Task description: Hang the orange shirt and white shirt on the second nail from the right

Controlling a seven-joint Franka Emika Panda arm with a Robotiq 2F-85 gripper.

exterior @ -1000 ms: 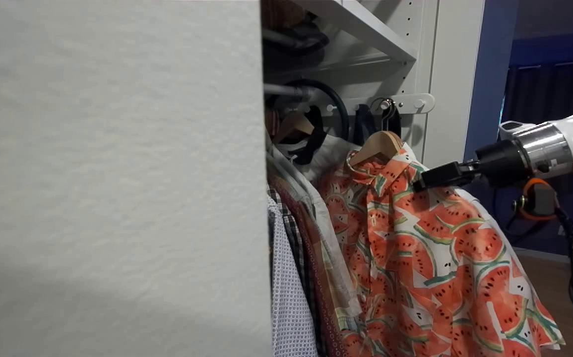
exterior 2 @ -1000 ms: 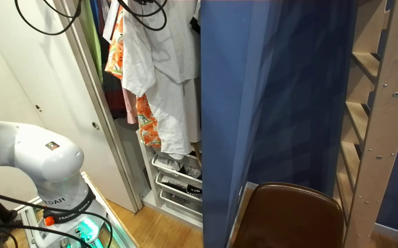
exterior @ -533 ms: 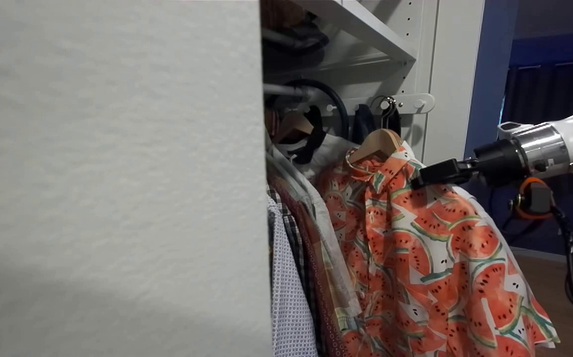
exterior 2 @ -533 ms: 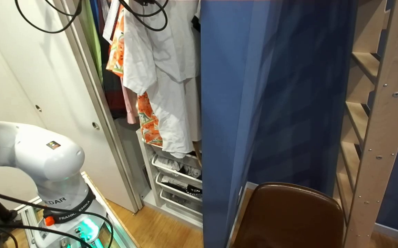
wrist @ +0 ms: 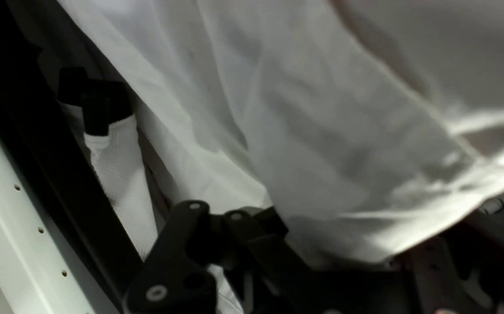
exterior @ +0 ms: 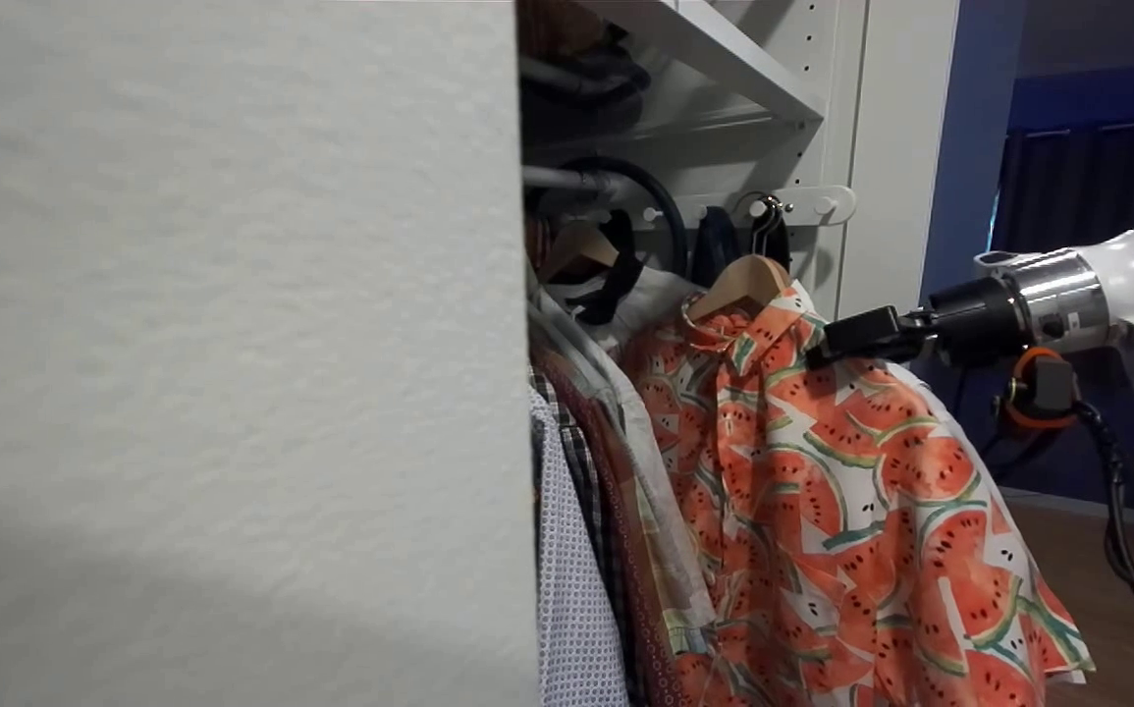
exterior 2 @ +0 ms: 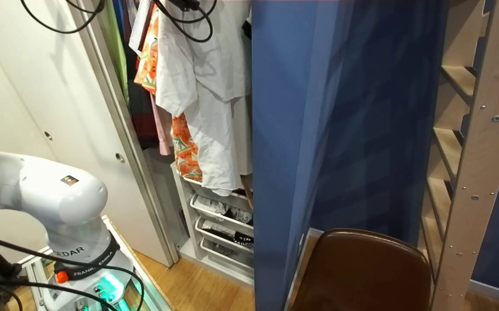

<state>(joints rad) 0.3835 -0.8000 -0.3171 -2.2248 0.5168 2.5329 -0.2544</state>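
Observation:
The orange shirt [exterior: 851,471], printed with watermelon slices, hangs from a light wooden hanger [exterior: 743,283]. Metal hooks [exterior: 764,236] rise to the second nail [exterior: 757,208] from the right; whether they sit over it or only in front, I cannot tell. Behind it is the white shirt [exterior 2: 219,52], showing as a pale edge at the shoulder and filling much of the wrist view as white cloth [wrist: 217,96]. My gripper [exterior: 815,359] is shut on the shirts' shoulder fabric, its black fingers [wrist: 278,248] partly covered by cloth.
The peg rail's rightmost nail [exterior: 826,206] is bare. Dark garments [exterior: 717,245] hang close by on the rail. Packed clothes [exterior: 586,462] crowd the left behind a pale wall panel [exterior: 233,344]. A shelf [exterior: 714,59] slopes overhead; wire drawers [exterior 2: 223,220] stand below.
In an exterior view, my gripper has moved left and slightly up, carrying the orange shirt's shoulder and hem along. The peg rail has shifted very slightly left. My grip stays shut.

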